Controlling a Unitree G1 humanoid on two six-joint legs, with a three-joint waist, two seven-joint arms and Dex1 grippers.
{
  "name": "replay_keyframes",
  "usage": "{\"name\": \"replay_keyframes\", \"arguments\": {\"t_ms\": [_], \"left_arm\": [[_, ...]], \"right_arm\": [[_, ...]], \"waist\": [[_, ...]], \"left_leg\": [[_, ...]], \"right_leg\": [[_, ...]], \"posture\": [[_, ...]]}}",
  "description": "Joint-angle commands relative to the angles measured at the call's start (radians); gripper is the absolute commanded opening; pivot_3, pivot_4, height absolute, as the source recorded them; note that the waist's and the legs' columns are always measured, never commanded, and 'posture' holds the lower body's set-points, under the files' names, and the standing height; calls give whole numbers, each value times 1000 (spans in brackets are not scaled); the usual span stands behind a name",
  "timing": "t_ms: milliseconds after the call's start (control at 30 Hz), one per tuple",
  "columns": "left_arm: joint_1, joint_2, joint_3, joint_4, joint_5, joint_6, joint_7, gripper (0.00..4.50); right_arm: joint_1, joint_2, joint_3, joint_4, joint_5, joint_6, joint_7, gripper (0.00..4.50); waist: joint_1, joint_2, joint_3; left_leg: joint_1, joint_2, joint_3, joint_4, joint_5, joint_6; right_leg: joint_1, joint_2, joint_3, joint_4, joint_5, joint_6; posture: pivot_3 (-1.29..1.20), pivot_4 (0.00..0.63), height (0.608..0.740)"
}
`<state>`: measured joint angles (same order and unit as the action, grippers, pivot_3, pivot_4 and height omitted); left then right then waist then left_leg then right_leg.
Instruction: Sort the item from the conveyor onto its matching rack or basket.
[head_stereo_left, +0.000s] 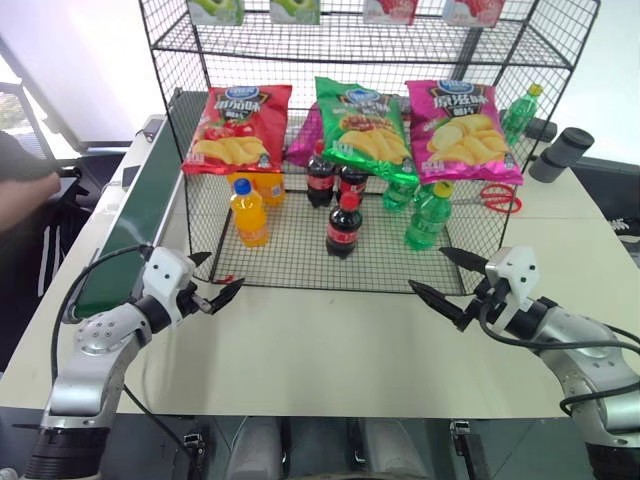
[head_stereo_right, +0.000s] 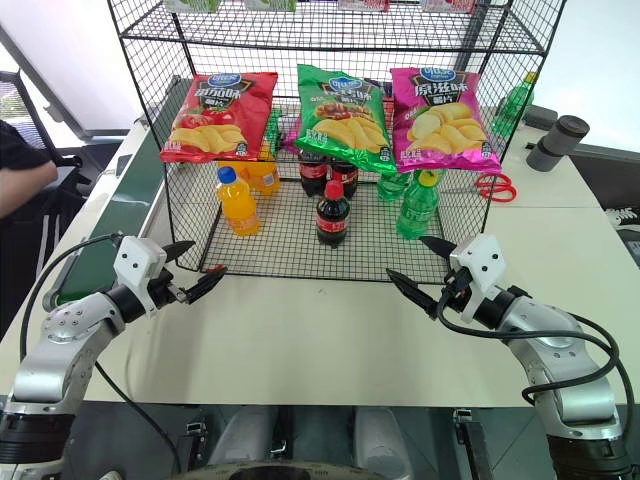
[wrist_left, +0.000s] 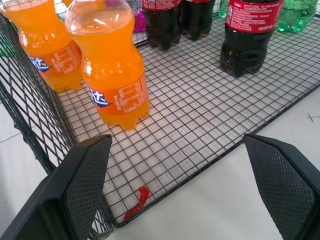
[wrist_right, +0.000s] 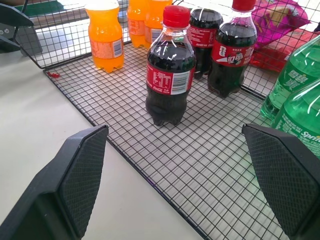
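**A:** On the pale table (head_stereo_left: 330, 350), what is listed?

**B:** One black wire basket (head_stereo_left: 300, 268) at the base of a tall wire rack (head_stereo_left: 200, 40). Inside it: a cola bottle (head_stereo_left: 344, 225) upright near the front, two more cola bottles (head_stereo_left: 335, 180) behind it, orange soda bottles (head_stereo_left: 249, 212) to the left, green bottles (head_stereo_left: 428, 216) to the right. Three crisp bags (head_stereo_left: 362, 125), red, green and pink, lean across the shelf above.

**A:** And around the table?

**B:** A dark green conveyor (head_stereo_left: 135, 220) runs along the left edge. Red scissors (head_stereo_left: 498, 197) and a grey cylinder (head_stereo_left: 562, 153) lie right of the rack. A person's arm (head_stereo_right: 22, 185) shows at the far left; bright windows stand behind.

**A:** The grippers?

**B:** Left gripper (head_stereo_left: 212, 285) and right gripper (head_stereo_left: 448, 276) hover over bare table just before the basket, fingers spread wide, both empty.

**A:** Anything particular to the wrist views?

**B:** The left wrist view shows a small red scrap (wrist_left: 136, 202) at the basket's front edge. The right wrist view shows the front cola bottle's label close, plus the left gripper beyond.
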<state>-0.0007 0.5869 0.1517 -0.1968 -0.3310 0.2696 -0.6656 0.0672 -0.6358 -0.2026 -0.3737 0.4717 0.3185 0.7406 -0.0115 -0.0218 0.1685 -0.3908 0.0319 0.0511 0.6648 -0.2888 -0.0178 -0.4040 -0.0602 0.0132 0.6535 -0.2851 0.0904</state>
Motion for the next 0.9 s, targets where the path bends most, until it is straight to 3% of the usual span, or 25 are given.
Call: {"name": "replay_keyframes", "arguments": {"t_ms": [33,900], "left_arm": [[4,-3,23,-35,-5,-2,13,4500],[-13,-19,11,-13,2,-8,25,4500]], "right_arm": [[-16,-3,-4,18,-15,-30,13,4454],[-31,4,2,42,-36,-55,20,4454]], "waist": [[0,0,0],[0,0,0]], "left_leg": [[0,0,0,0,0,0],[0,0,0,0,0,0]], "right_leg": [[0,0,0,0,0,0],[0,0,0,0,0,0]], "posture": [[0,150,740],[0,150,740]]}}
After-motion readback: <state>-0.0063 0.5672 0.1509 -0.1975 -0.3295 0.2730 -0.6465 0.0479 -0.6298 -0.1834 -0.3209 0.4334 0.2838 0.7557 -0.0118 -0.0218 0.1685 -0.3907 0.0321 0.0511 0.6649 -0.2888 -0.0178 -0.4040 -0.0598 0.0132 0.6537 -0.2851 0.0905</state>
